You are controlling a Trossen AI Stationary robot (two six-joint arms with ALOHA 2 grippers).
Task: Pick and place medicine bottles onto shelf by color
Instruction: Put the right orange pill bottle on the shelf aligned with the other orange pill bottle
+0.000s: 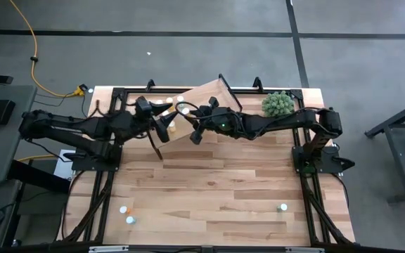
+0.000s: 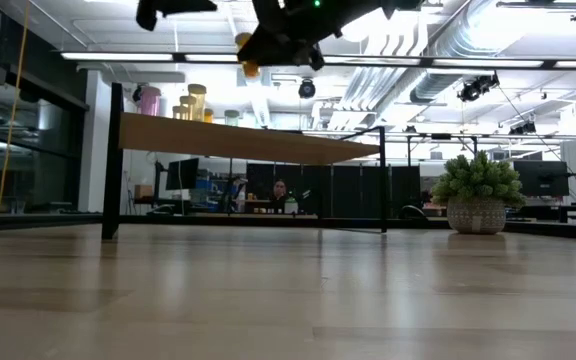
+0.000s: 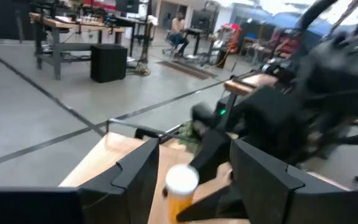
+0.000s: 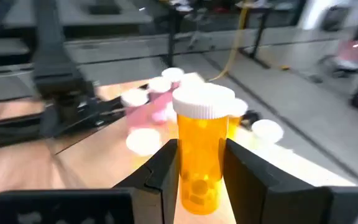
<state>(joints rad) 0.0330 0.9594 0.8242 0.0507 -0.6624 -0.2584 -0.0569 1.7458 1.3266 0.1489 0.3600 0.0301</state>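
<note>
Above the shelf (image 1: 206, 105), at the far side of the table (image 1: 216, 190), both arms meet, and from overhead their dark bodies hide part of the light-wood plank and the bottles standing on it. Only the right wrist view shows clearly that the right gripper (image 4: 199, 163) is closed on an orange bottle (image 4: 200, 155): a smooth translucent cylinder with a ribbed white cap, upright between the two dark fingers. Behind it a group of bottles on the shelf (image 4: 160, 99) appears only as blurred white caps and a pink body. The left gripper (image 3: 191, 180) hangs just beside, its fingers apart and holding nothing; the same orange bottle shows in the gap beyond them. Three more small bottles (image 1: 126, 214) stand near the front edge. A fuzzy green plant (image 1: 278, 104) sits in a woven pot at the far right corner.
</note>
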